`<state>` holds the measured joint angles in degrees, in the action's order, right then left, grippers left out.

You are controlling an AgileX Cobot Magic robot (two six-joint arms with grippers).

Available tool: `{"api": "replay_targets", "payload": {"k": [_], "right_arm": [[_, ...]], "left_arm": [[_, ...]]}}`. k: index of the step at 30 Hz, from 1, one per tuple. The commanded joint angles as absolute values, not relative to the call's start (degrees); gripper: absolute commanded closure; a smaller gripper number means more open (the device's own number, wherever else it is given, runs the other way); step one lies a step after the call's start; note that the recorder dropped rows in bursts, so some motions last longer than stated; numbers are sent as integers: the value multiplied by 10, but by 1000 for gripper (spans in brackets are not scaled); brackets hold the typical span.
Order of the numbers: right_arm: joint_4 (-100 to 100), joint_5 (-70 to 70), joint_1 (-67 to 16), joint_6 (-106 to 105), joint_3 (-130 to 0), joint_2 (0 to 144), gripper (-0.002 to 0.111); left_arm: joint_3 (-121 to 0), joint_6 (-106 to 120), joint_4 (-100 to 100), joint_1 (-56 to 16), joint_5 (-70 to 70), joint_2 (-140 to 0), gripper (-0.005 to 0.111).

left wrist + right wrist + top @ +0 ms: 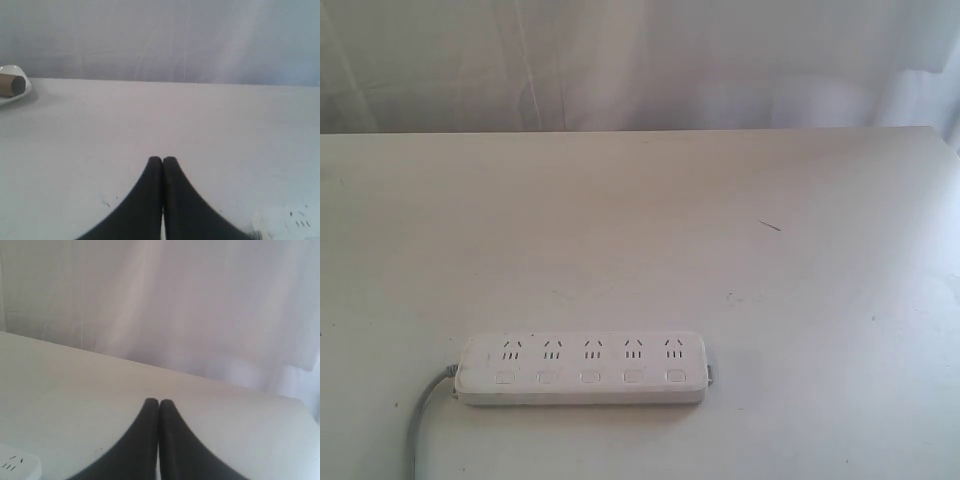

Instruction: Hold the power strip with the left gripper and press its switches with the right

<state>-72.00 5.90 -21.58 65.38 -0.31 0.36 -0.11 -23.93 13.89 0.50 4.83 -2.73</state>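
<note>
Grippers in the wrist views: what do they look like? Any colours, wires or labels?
The left gripper and the right gripper each have two smooth matte black fingers, broad at the base and curving in to narrow rounded tips. No cables, markings or other colours show, and the arms themselves are out of view.

You are looking at a pale white table [620, 220] filling the foreground, a white folded curtain [620, 60] hanging behind its far edge, soft light glowing through the fabric.
</note>
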Motion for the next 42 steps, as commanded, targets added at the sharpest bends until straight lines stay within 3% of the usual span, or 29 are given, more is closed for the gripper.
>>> {"api": "replay_targets", "payload": {"k": [1,9,16,26,29,33,42], "right_arm": [[-708,63,-212,651,0,0,108],[-627,66,-212,647,0,0,108],[-494,133,-212,516,0,0,108],[-12,154,-212,-86,0,0,108],[65,178,-212,-165,0,0,108],[67,202,-212,-168,0,0,108],[49,202,-212,-167,0,0,108]], "left_arm": [[0,-67,-28,6,0,-30,107],[0,-39,-77,6,-72,-30,107],[0,-153,-77,6,-125,-30,107],[0,-186,-89,6,-187,-30,107],[0,-138,-90,6,-228,-30,107],[-24,-59,-145,6,-334,-30,107],[-24,-45,-174,6,-342,-30,107]]}}
